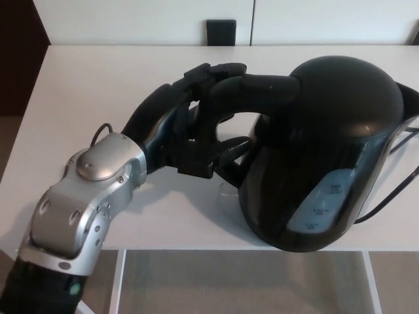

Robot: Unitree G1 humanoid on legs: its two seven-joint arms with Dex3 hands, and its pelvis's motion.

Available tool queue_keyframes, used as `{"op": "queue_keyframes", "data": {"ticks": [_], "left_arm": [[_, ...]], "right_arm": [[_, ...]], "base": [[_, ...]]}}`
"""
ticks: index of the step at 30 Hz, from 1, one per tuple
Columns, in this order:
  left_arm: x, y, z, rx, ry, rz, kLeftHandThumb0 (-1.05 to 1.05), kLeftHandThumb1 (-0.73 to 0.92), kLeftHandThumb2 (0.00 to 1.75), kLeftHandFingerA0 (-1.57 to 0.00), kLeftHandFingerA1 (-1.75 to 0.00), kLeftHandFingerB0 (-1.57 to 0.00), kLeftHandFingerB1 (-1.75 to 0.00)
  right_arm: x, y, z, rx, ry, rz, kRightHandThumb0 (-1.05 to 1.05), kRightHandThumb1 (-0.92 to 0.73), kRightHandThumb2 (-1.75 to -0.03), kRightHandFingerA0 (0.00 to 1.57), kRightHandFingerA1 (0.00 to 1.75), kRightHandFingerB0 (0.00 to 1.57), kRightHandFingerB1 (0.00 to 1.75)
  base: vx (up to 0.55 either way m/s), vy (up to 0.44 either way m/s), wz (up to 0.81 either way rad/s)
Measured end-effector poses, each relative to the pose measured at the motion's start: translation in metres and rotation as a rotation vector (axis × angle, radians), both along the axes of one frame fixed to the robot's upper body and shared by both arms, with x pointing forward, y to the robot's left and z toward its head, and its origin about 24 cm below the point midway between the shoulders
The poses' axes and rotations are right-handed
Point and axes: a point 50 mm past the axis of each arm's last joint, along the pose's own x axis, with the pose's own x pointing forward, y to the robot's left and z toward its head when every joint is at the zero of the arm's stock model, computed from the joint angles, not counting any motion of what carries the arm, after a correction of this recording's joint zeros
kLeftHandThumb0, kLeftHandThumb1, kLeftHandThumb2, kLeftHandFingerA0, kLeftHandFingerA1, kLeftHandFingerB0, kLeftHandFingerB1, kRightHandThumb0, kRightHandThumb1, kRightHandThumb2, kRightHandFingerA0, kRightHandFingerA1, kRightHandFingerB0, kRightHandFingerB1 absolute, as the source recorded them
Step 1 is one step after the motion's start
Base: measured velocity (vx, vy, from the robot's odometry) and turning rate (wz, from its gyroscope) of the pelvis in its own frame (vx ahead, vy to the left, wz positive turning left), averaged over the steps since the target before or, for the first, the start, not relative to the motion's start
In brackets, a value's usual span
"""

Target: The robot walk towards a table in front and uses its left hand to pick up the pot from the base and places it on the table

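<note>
A black electric kettle, the pot [327, 157], fills the right half of the head view, close to the table's near edge. Its curved black handle [252, 88] points to picture left. My left hand [196, 121] comes in from the lower left on a silver forearm, and its black fingers [219, 70] wrap over and under the handle, so the hand is shut on it. The base is hidden under the pot; I cannot tell whether the pot rests on it or is lifted. My right hand is out of sight.
The white table [98, 85] runs across the view, its front edge just below the pot. A black power cord [393, 190] trails off to the right behind the pot. A small dark square object [220, 31] sits against the pale wall beyond the table.
</note>
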Motion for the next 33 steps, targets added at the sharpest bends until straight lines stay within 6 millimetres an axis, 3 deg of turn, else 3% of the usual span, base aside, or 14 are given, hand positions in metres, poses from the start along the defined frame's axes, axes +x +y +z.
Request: {"op": "queue_keyframes", "data": {"ticks": [1,2,5,6,7,8,9,12,13,14,17,18,30,33], "left_arm": [[0.0,0.0,-0.001,0.008,0.0,0.002,-0.43,0.61,0.59,-0.63,-0.43,-0.24,-0.29],[0.001,-0.002,-0.004,0.023,0.002,0.013,-0.39,0.71,0.61,-0.78,-0.45,-0.3,-0.3],[0.004,-0.004,-0.008,0.045,0.01,0.034,-0.39,0.71,0.61,-0.78,-0.45,-0.3,-0.3],[0.006,-0.006,-0.01,0.059,0.011,0.052,-0.21,0.82,0.67,-1.3,-0.69,-0.72,-0.44],[0.008,-0.007,-0.011,0.062,0.008,0.062,-0.21,0.82,0.67,-1.3,-0.69,-0.72,-0.44],[0.01,-0.008,-0.011,0.063,0.006,0.082,-0.21,0.81,0.65,-1.17,-0.91,-0.92,-0.55],[0.013,-0.01,-0.013,0.054,0.008,0.109,-0.21,0.83,0.64,-1.16,-1.02,-0.9,-0.66],[0.018,-0.016,-0.016,0.015,0.001,0.179,-0.21,0.83,0.64,-1.16,-1.02,-0.9,-0.66],[0.019,-0.017,-0.017,0.007,-0.003,0.193,-0.21,0.81,0.63,-1.18,-1.1,-0.81,-0.89],[0.02,-0.018,-0.017,0.0,-0.006,0.208,-0.21,0.82,0.64,-1.18,-1.15,-0.79,-0.93],[0.021,-0.02,-0.018,-0.046,-0.013,0.246,-0.21,0.82,0.64,-1.18,-1.15,-0.79,-0.93],[0.02,-0.021,-0.018,-0.056,-0.015,0.254,-0.22,0.81,0.66,-1.06,-1.35,-0.74,-0.95],[0.008,-0.021,-0.024,-0.255,0.052,0.357,-0.23,0.83,0.68,-0.93,-1.46,-0.68,-0.96],[0.007,-0.02,-0.024,-0.31,0.088,0.386,-0.23,0.77,0.67,-0.9,-1.55,-0.69,-0.88]], "right_arm": [[0.0,0.0,0.0,0.001,0.0,0.0,-0.32,-0.65,-0.58,0.64,0.45,0.53,0.41],[0.0,0.0,0.0,0.003,0.0,0.0,-0.31,-0.65,-0.59,0.64,0.46,0.52,0.41],[0.001,0.0,0.0,0.005,-0.001,0.0,-0.31,-0.65,-0.59,0.64,0.46,0.52,0.41],[0.001,0.0,0.0,0.006,-0.001,0.0,-0.33,-0.65,-0.58,0.65,0.46,0.52,0.41],[0.001,0.0,0.0,0.007,0.0,0.0,-0.33,-0.65,-0.58,0.65,0.46,0.52,0.41],[0.001,0.0,0.0,0.007,0.001,-0.001,-0.33,-0.65,-0.58,0.65,0.45,0.52,0.41],[0.001,0.001,0.0,0.009,0.001,-0.001,-0.33,-0.65,-0.58,0.66,0.45,0.53,0.41],[0.001,0.002,-0.001,0.012,0.001,0.0,-0.33,-0.65,-0.58,0.66,0.45,0.53,0.41],[0.001,0.002,-0.001,0.013,0.001,0.0,-0.33,-0.64,-0.58,0.66,0.45,0.52,0.41],[0.001,0.002,-0.001,0.013,0.001,0.0,-0.34,-0.64,-0.58,0.66,0.45,0.53,0.41],[0.002,0.002,0.0,0.013,-0.003,0.002,-0.34,-0.64,-0.58,0.66,0.45,0.53,0.41],[0.003,0.003,0.0,0.012,-0.004,0.003,-0.36,-0.64,-0.58,0.69,0.46,0.53,0.4],[0.004,0.004,0.001,0.013,-0.009,0.013,-0.35,-0.64,-0.58,0.69,0.46,0.54,0.41],[0.004,0.004,0.001,0.014,-0.009,0.015,-0.37,-0.66,-0.6,0.75,0.49,0.56,0.42]], "base": [[0.0,0.0,0.0],[0.0,0.0,0.0],[0.0,0.0,0.0],[0.0,0.0,0.0],[0.0,0.0,0.0],[0.0,0.0,0.0],[0.0,0.0,0.0],[0.0,0.0,0.0],[0.0,0.0,0.0],[0.0,0.0,0.0],[0.0,0.0,0.0],[0.0,0.0,0.0],[0.0,0.0,0.0],[0.0,0.0,0.0]]}}
